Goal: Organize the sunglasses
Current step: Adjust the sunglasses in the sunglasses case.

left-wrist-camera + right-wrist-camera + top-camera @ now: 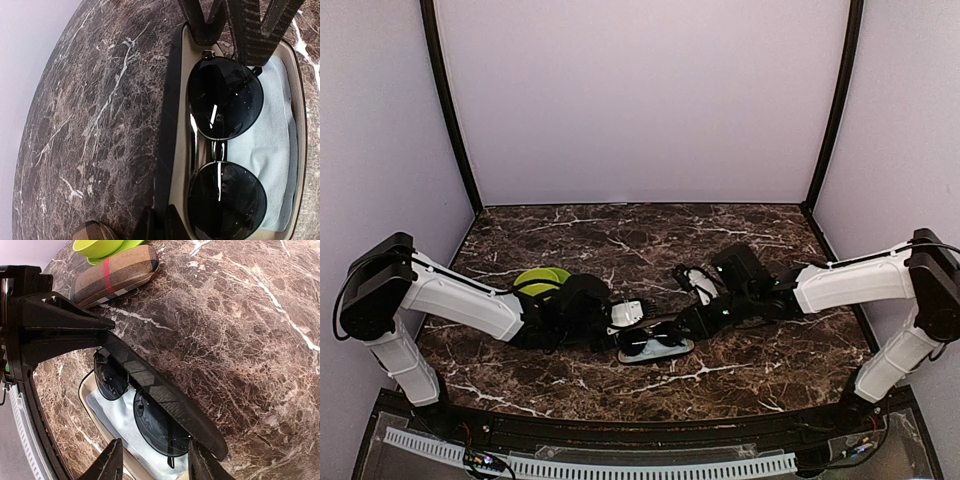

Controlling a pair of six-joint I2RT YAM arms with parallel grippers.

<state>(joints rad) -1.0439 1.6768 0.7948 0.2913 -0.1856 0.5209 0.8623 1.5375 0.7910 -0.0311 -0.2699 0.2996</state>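
Care counts most at this step, which looks to be the seating of one pair in its case. The sunglasses [220, 125], the round-lensed pair, lie flat on a light blue cloth [270, 150] inside the open case [181, 100], which sits on the tabletop [620, 230] between the two arms. The left fingers [75, 315] are pressed together on the lid [165, 395], holding it up and back from the lined half. The right fingers [110, 462] stand apart, one on either side of the end lens at one end of the case. Whether they press on the frame or merely straddle it I cannot tell. To do this well, I would judge, the right fingers should part a little and rise straight up, so that neither the wire frame nor the cloth is dragged along. The lid is best held back until those fingers are well out from under it. Before it comes down, it is worth checking that the temple arms lie inside the rim; they are only partly hidden under the lenses here, with a tip sticking out past the end lens. A second, striped case [115, 275] lies closed beside a green bowl [100, 246], apart from the work.
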